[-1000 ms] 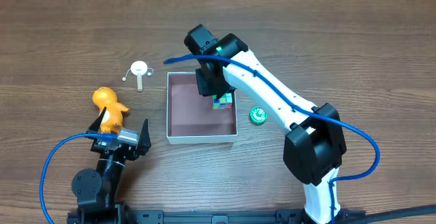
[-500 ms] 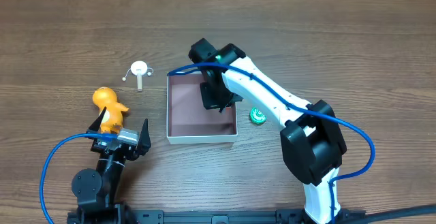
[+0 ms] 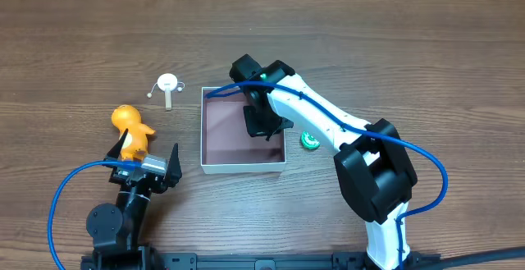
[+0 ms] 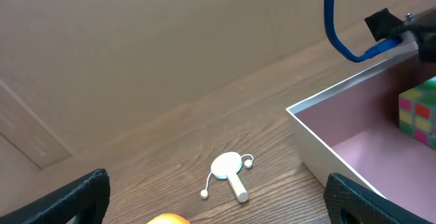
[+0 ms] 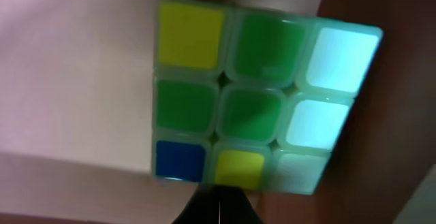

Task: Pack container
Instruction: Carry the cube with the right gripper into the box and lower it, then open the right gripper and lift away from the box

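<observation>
Cube [image 5: 259, 94] in container [image 3: 225, 135]: clear on wrist cams, not overhead

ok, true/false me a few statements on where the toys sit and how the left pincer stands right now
1. The orange duck sits inside the container. False: it stands on the table outside it, close to the left pincer.
2. The left pincer is open. True.
3. The colour cube is over the container's floor. True.
4. The green round toy lies on the duck's side of the container. False: it lies on the opposite side.
5. The white paddle toy lies on the table, outside the container. True.
</observation>
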Motion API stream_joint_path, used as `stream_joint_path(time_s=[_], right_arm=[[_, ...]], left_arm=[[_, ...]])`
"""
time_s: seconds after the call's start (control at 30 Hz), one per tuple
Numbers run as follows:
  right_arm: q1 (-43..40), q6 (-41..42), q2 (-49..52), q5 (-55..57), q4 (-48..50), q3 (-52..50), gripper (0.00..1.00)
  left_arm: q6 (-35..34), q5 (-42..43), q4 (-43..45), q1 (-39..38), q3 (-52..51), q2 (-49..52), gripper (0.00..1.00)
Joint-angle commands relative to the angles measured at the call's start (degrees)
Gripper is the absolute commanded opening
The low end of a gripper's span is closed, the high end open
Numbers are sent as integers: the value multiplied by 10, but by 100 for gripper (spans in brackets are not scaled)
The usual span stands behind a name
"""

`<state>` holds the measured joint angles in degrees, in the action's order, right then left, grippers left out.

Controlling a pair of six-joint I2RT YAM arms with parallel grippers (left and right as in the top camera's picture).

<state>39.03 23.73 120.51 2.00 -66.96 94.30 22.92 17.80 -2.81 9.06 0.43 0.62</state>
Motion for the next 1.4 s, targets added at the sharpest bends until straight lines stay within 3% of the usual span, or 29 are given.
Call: stream_joint_path(time_s=[0.0, 1.37], right_arm=[[-1, -2, -8, 20, 5, -2, 4], [-1, -17, -8, 55, 36, 0, 5]], left_arm=[[2, 0, 1, 3, -2, -3, 100], [2, 0, 1, 3, -2, -3, 100]])
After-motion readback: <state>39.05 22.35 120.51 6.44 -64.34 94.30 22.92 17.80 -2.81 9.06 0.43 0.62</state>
